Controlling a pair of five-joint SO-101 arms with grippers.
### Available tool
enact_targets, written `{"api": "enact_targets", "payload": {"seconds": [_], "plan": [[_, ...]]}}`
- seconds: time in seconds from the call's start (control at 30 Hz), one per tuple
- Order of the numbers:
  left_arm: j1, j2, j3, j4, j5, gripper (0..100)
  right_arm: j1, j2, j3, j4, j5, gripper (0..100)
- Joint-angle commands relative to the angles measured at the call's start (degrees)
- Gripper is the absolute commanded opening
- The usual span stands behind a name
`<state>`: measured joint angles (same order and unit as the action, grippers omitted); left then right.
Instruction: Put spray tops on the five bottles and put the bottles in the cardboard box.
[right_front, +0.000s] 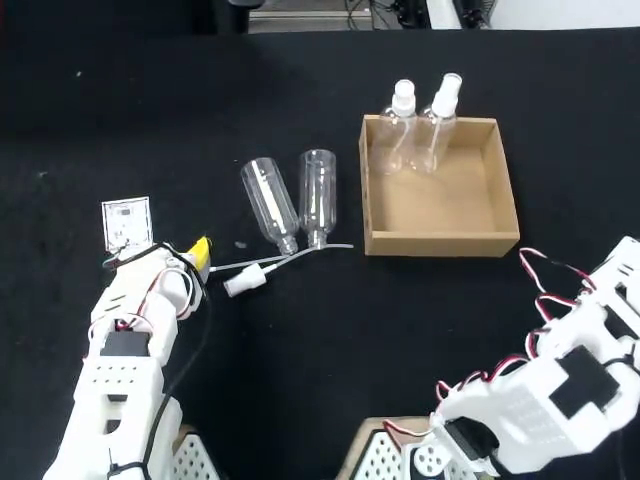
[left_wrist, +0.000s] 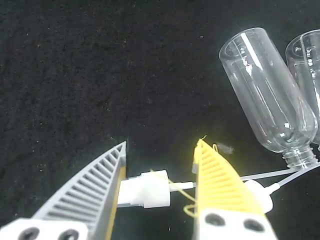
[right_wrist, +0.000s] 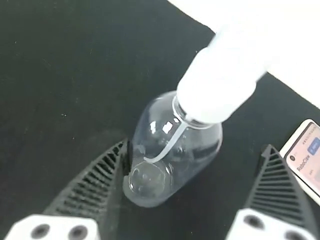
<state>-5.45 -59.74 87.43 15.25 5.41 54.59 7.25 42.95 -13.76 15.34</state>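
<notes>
Fingers of the left gripper (left_wrist: 162, 145) are part open over a white spray top (left_wrist: 145, 189) — grey finger at its head, yellow finger at its thin stem. A second spray top (right_front: 245, 283) lies just beside that gripper, its long tube running toward two uncapped bottles (right_front: 270, 205) that lie side by side left of the cardboard box (right_front: 440, 244). Two capped bottles (right_front: 400, 130) sit at the box's far wall. The right gripper (right_wrist: 195, 147) is spread wide around a fifth bottle (right_wrist: 165, 170) (upright, spray top already on), one finger at its side, the other apart.
</notes>
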Motion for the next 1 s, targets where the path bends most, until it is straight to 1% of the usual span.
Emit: {"api": "enact_targets", "payload": {"seconds": [0.0, 0.1, 0.2, 0.53, 0.9, 0.97], "plan": [[1.3, -0.9, -0.5, -1.2, -0.9, 21, 0.2, 0.4, -1.7, -3.9, -0.9, 35.0], [1.3, -0.9, -0.5, -1.2, -0.9, 21, 0.2, 1.4, -1.8, -5.1, -3.5, 35.0], [1.3, -0.9, -0.5, -1.2, -0.9, 21, 0.0, 2.0, -1.8, -5.7, -4.2, 35.0], [1.3, -0.9, -0.5, -1.2, -1.0, 21, -2.3, 2.2, -1.8, -6.2, -4.2, 35.0], [1.3, -0.9, -0.5, -1.2, -1.0, 21, -2.7, 2.3, -2.2, -6.2, -4.2, 35.0], [1.3, -0.9, -0.5, -1.2, -1.0, 21, -2.7, 2.3, -2.0, -7.4, -4.2, 35.0]]}}
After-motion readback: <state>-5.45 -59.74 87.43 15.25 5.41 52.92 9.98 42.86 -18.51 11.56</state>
